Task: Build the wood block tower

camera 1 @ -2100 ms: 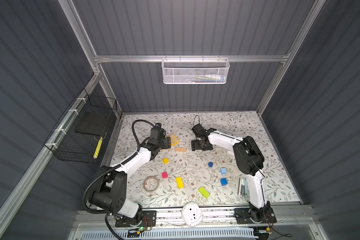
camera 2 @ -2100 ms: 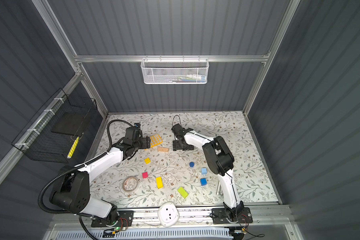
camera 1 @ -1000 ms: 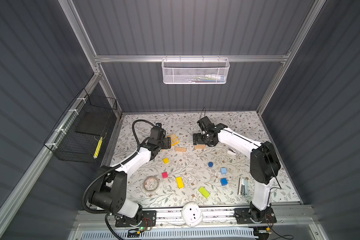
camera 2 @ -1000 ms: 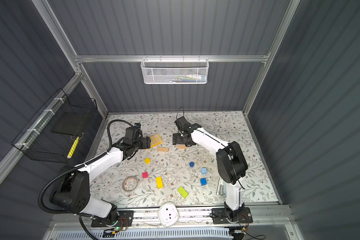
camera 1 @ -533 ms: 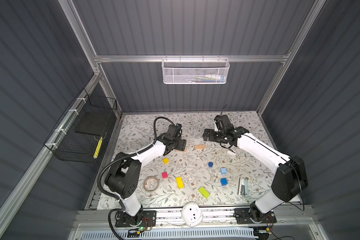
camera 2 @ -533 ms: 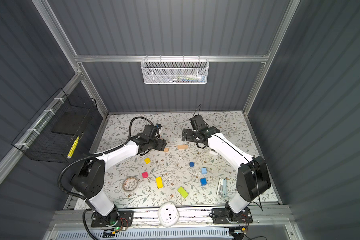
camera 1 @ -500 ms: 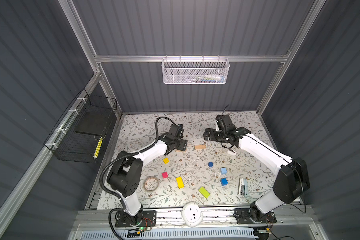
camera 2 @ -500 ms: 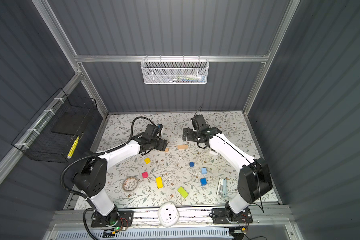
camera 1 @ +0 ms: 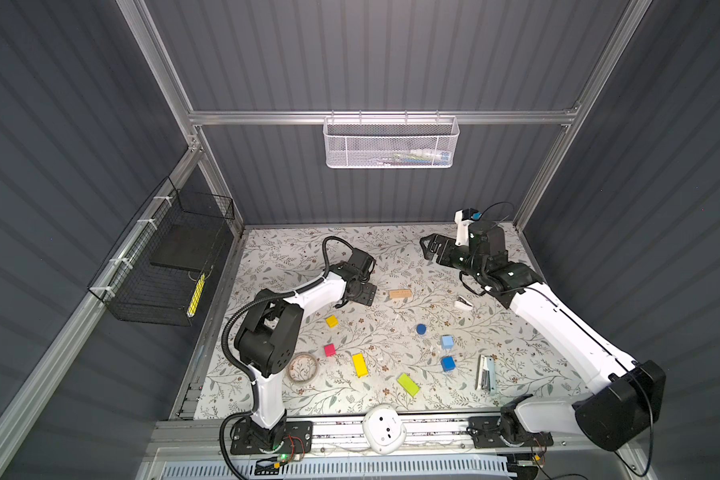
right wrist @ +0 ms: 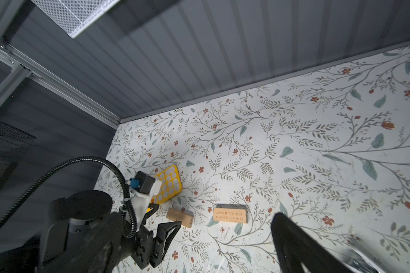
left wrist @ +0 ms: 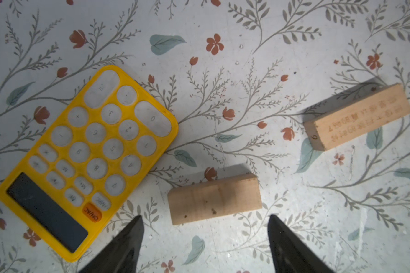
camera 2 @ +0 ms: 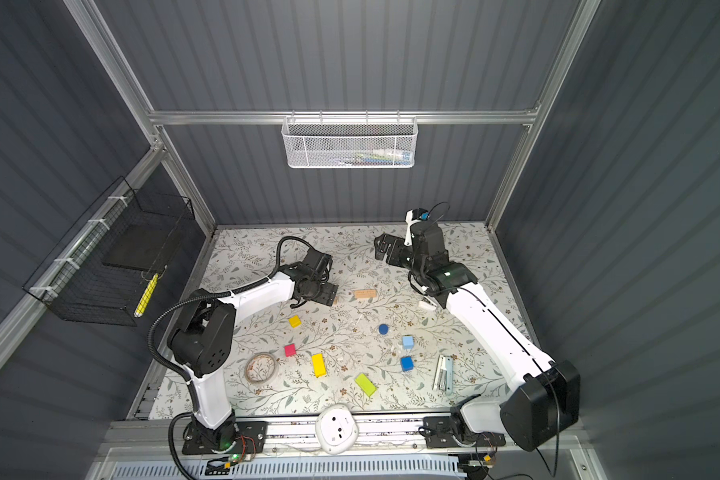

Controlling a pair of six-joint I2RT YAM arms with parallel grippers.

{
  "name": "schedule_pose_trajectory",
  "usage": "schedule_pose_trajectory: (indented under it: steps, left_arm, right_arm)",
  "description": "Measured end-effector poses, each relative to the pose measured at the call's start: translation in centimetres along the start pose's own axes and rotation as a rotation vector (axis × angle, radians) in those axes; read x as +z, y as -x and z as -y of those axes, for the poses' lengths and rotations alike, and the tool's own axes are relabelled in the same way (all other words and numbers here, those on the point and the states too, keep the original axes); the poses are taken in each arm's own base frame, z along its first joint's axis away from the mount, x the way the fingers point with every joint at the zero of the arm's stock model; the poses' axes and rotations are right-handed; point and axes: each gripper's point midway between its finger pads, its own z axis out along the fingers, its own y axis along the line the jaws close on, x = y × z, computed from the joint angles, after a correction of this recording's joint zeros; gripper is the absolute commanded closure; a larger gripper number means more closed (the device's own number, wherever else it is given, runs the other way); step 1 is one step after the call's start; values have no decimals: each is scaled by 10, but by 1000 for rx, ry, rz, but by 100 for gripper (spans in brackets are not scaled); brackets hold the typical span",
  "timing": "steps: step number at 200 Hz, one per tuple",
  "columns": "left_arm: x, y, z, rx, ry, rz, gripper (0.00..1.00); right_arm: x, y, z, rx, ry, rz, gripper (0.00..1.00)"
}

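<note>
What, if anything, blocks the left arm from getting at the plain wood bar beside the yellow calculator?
Probably nothing, so likely yes: the left tool is open by the plain wood bar, fingers spread wider than it. The yellow calculator and the printed wood bar lie apart on either side.

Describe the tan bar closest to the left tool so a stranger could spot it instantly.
On the floral mat, find the yellow calculator. Two tan bars lie beside it; the blank tan bar is the nearer one, just ahead of the open left tool. Its top face is plain, whereas the printed bar carries characters.
</note>
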Motion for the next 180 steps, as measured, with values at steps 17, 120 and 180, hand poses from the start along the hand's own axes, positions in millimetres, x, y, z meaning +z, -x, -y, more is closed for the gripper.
schedule_pose_trajectory:
  steps: [17, 120, 180]
  left_arm:
    - [4, 0, 4, 5, -6, -7, 18]
    - [24, -18, 7, -2, -5, -78, 17]
    - [32, -15, 6, -24, 11, -85, 18]
  right_arm:
    - [-6, 4, -1, 11, 19, 26, 1]
    - [-22, 3, 3, 45, 44, 66, 1]
    - [-21, 4, 5, 51, 45, 72, 1]
